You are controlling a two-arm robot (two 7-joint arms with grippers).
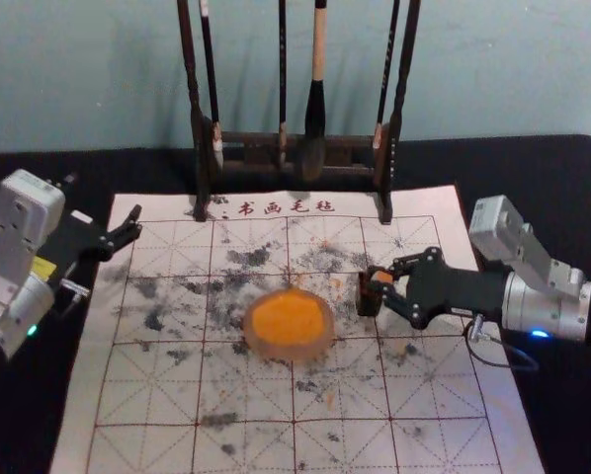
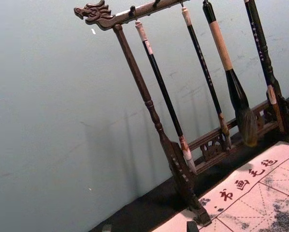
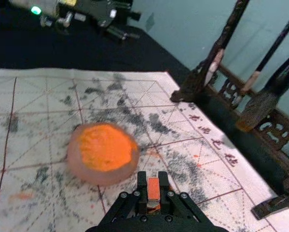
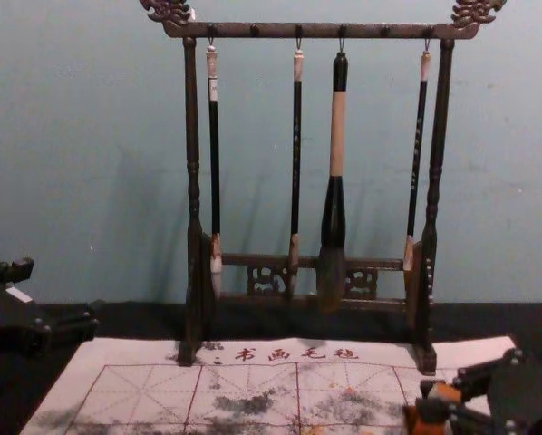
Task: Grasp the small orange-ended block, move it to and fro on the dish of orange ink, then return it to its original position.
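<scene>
Orange-ended block (image 3: 153, 187) sits pinched in my right pincer (image 1: 379, 279), right of ink dish (image 1: 289, 352); slack pinch could let it twist or slip against rim. Open left pincer (image 4: 60, 294) idle, left side.

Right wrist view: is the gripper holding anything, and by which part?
Yes, the block: the right gripper has it by two opposite sides at its orange end, between the fingertips.

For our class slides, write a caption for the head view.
The right gripper holds a small orange-ended block near a round, pale dish of orange ink.
</scene>
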